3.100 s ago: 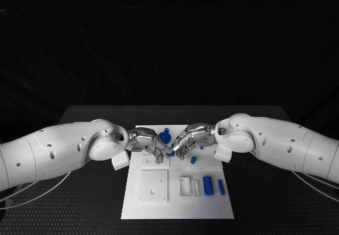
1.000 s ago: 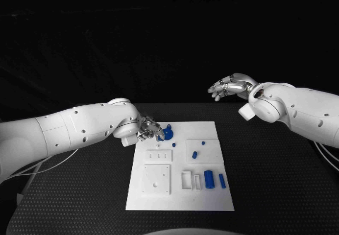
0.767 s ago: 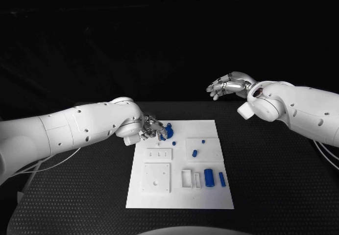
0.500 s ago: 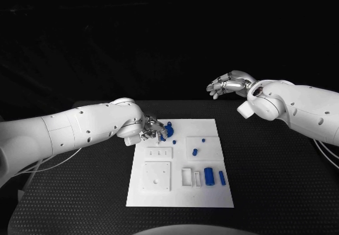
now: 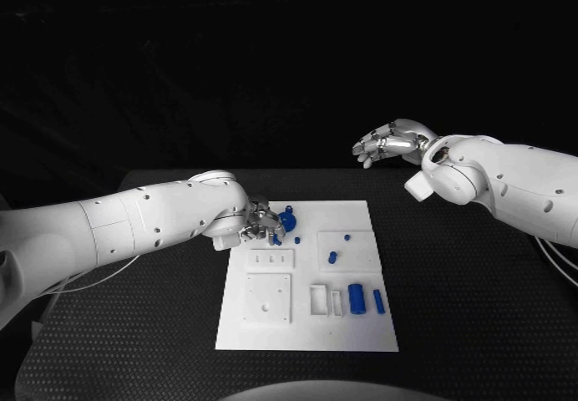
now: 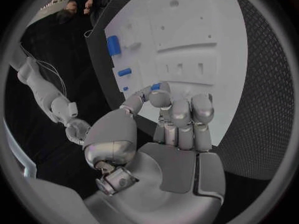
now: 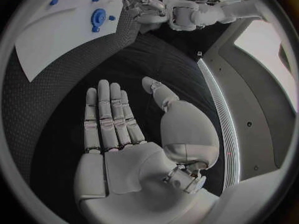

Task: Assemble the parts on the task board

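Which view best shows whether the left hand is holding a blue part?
The left wrist view: the left hand pinches a small blue part at its fingertips. The head view shows this hand too small to tell.

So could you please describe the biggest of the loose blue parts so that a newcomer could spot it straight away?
Start at the white task board in the middle of the black table. On its near right part, two blue cylinders lie side by side next to white slots. The one meant is the thick cylinder, fatter than the thin cylinder on its right.
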Tool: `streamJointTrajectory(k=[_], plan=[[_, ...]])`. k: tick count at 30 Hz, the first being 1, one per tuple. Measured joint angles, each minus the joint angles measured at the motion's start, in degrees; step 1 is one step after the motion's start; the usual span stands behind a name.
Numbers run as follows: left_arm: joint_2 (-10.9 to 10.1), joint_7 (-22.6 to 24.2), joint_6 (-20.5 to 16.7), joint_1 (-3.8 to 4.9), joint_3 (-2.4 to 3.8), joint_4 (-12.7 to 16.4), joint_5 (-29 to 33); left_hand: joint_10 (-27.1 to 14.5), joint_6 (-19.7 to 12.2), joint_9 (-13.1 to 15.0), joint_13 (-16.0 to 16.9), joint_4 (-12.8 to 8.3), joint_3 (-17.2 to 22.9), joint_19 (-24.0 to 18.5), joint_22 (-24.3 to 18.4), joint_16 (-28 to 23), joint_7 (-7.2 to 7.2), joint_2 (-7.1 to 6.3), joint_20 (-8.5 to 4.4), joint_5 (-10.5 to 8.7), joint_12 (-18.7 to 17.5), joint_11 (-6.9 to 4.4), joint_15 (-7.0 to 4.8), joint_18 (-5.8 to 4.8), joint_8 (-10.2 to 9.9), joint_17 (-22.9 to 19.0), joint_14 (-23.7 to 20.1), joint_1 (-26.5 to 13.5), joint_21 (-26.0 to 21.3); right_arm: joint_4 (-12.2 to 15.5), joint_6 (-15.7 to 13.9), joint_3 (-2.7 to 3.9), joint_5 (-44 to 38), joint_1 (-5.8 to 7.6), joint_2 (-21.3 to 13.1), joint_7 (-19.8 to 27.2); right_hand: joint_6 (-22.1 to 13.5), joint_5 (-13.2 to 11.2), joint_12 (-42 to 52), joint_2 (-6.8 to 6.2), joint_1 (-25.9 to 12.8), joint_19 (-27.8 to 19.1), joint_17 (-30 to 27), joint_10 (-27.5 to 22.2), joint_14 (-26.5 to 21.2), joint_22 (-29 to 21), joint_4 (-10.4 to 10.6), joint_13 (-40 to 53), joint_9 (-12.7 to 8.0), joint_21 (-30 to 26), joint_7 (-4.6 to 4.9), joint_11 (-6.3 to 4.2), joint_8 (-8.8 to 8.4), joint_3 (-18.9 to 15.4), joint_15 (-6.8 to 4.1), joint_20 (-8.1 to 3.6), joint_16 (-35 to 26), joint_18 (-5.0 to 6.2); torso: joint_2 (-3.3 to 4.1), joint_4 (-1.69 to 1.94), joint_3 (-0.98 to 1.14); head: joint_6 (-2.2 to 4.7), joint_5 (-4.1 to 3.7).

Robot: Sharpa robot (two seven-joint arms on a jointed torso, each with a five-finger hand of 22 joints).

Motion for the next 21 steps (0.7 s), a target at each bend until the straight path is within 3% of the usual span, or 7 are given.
streamJointTrajectory(k=[12, 21], plan=[[-0.4, -0.1, 0.7, -1.01, 0.00, 0.3, -3.7, 0.0, 0.0, -0.3, -0.1, 0.0, 0.0, -0.1, 0.0, 0.2, -0.02, 0.32, -0.06, -0.01, 0.0, 0.00, 0.01, 0.00, 0.3, -0.1, 0.0, -0.3, 0.2, 0.0, -0.2, -0.01, 0.0, -0.06, -0.1, 0.0, 0.0, 0.3, 0.0, 0.00, 0.0, -0.2, -0.1, 0.0, -0.2, 0.0, 0.0, -0.1, -0.1, 0.0, 0.00, 0.00, 0.00, 0.0, 0.20, 0.20, -0.2, 0.00, 0.03, 0.06, 0.00, -0.54, -0.07], [-0.6, -0.2, 0.7, -2.27, 0.00, 0.2, -4.7, 0.0, -0.1, -0.4, -0.2, 0.0, 0.1, -0.4, 0.0, 0.4, -0.10, 0.46, 0.20, -0.23, 0.2, -0.01, 0.02, 0.06, 0.7, -0.1, 0.0, -0.5, 0.2, 0.1, -0.3, -0.01, 0.0, -0.13, -0.1, 0.0, 0.0, 0.3, 0.0, 0.00, 0.0, -0.2, -0.1, 0.0, -0.2, 0.0, 0.0, -0.1, 0.0, 0.0, 0.00, 0.00, 0.00, 0.0, 0.19, 0.20, -0.2, 0.00, 0.03, 0.10, -0.03, -0.91, -0.03]])
